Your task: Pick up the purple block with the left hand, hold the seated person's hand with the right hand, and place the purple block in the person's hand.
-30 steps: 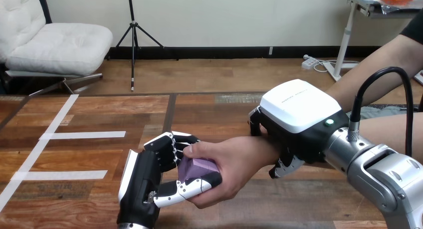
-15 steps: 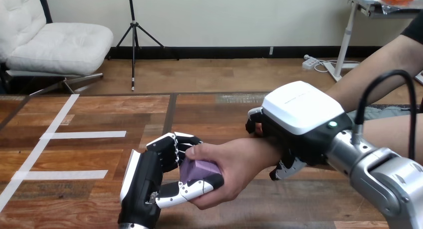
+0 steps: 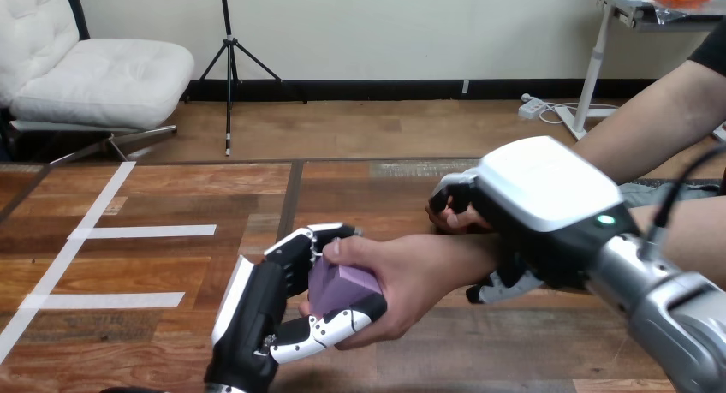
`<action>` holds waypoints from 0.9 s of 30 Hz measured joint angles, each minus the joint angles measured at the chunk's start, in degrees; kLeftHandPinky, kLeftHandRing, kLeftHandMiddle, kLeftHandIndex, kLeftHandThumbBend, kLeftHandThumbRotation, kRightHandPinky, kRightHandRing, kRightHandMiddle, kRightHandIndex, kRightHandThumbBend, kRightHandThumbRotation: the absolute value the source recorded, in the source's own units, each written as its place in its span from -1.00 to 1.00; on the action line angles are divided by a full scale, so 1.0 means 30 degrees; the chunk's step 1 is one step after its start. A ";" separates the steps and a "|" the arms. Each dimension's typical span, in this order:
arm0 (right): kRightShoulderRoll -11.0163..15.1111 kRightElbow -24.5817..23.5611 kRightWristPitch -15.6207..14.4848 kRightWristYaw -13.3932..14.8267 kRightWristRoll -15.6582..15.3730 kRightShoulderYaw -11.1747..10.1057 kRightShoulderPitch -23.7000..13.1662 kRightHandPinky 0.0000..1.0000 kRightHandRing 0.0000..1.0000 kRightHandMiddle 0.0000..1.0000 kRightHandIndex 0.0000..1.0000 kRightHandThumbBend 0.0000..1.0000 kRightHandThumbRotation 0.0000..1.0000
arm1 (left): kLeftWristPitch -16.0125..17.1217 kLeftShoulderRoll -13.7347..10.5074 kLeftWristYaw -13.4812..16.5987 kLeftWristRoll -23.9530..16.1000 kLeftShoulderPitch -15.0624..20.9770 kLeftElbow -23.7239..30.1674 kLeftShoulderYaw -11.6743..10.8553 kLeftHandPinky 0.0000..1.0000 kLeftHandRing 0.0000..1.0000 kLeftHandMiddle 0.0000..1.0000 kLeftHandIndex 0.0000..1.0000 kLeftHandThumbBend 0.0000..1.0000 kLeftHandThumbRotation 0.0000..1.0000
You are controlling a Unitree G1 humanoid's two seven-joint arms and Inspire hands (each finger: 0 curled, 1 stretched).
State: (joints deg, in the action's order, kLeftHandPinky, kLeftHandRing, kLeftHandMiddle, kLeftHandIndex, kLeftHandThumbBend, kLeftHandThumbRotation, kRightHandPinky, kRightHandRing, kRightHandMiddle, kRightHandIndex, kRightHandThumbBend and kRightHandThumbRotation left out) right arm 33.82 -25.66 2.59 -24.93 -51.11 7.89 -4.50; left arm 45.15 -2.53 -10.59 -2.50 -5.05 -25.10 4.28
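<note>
The block [image 3: 341,283] was largely covered, its near side by the left hand's [image 3: 257,312] thumb and its top by the thumb of the person's hand [image 3: 411,277]. The person's palm under the block was hidden. The person's forearm [image 3: 467,256] was partly concealed beneath the right hand [image 3: 548,192], so that hand's palm could not be made out. The left hand was cut off at the bottom edge. The right forearm [image 3: 676,324] and the person's arm [image 3: 651,128] were cut off at the right edge.
</note>
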 measured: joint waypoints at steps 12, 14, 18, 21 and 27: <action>-0.0985 -0.1400 -0.0247 0.1864 0.1303 -0.1364 0.2075 0.09 0.29 0.40 0.44 0.37 -0.56 | 0.0978 0.0229 -0.0883 0.0856 0.0148 -0.0460 0.0171 0.41 0.55 0.64 0.68 0.70 -0.21; -0.1177 -0.1487 -0.0234 0.2204 0.1453 -0.1542 0.2428 0.11 0.31 0.40 0.46 0.32 -0.52 | 0.1067 0.0254 -0.0946 0.0918 0.0186 -0.0512 0.0166 0.43 0.57 0.66 0.69 0.71 -0.17; -0.1691 -0.1546 -0.0039 0.3157 0.1965 -0.1926 0.3262 0.14 0.33 0.42 0.46 0.30 -0.49 | 0.1302 0.0265 -0.1016 0.0999 0.0267 -0.0597 0.0155 0.46 0.59 0.68 0.71 0.72 -0.13; -0.2113 -0.1573 0.0211 0.3958 0.2345 -0.2142 0.3902 0.15 0.35 0.44 0.48 0.27 -0.47 | 0.1499 0.0263 -0.1101 0.1050 0.0324 -0.0691 0.0131 0.48 0.61 0.70 0.74 0.73 -0.09; -0.2765 -0.1594 0.1093 0.5537 0.3119 -0.2316 0.4978 0.18 0.38 0.47 0.50 0.20 -0.44 | 0.1871 0.0264 -0.1254 0.1182 0.0393 -0.0926 0.0125 0.54 0.66 0.73 0.78 0.76 0.01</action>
State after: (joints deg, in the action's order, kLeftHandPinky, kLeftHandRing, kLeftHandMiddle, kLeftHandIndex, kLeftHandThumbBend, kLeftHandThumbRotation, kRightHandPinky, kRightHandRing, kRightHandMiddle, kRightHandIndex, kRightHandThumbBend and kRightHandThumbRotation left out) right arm 25.53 -30.44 5.87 -8.31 -41.75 0.94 10.43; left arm 50.77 -1.74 -14.35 1.05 -3.87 -27.88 4.66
